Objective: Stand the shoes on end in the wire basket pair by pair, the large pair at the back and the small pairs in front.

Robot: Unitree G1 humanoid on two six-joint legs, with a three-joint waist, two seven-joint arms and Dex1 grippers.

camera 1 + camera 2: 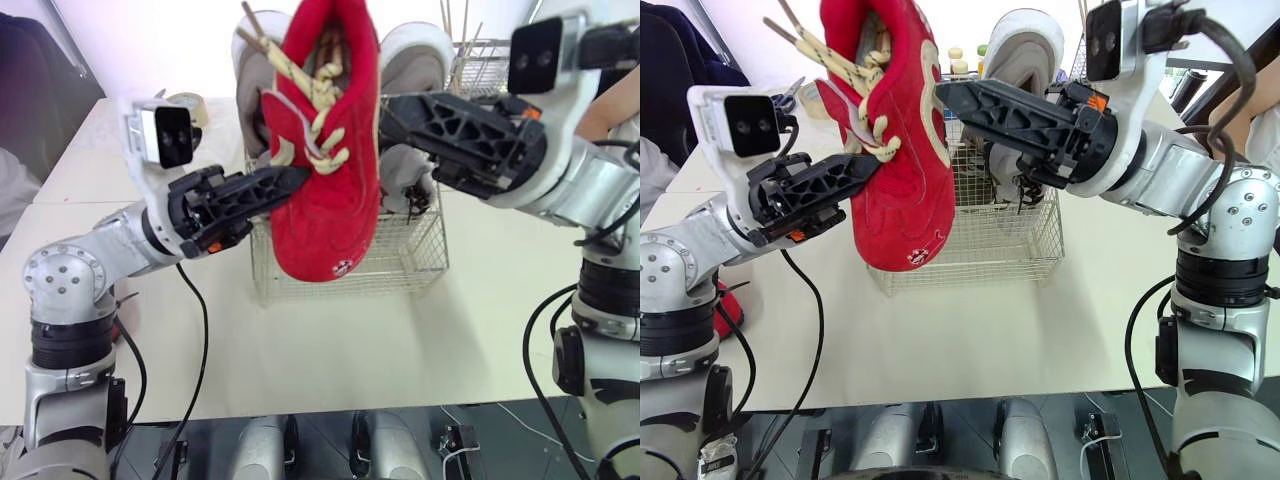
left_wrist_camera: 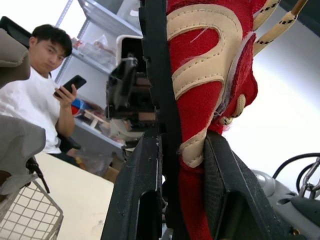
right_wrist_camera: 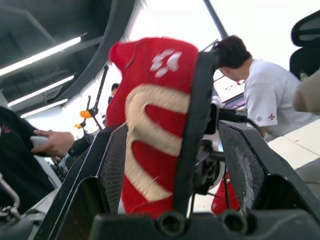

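A red shoe (image 1: 330, 190) with cream laces hangs toe-down in the air over the front of the wire basket (image 1: 400, 270). My left gripper (image 1: 290, 185) is shut on its middle; in the left wrist view one finger (image 2: 145, 190) presses the black sole and the other the red side (image 2: 200, 75). My right gripper (image 1: 390, 115) reaches in from the right, open, its fingers (image 3: 245, 160) straddling the shoe (image 3: 150, 125) with a gap at the sole. Large grey-white shoes (image 1: 410, 50) stand on end at the back of the basket.
The basket stands on a pale table (image 1: 330, 350). A tape roll (image 1: 190, 105) lies at the back left, and a second wire rack (image 1: 480, 60) at the back right. Something red (image 1: 730, 300) shows beside my left arm. People (image 2: 35, 100) (image 3: 260, 90) sit nearby.
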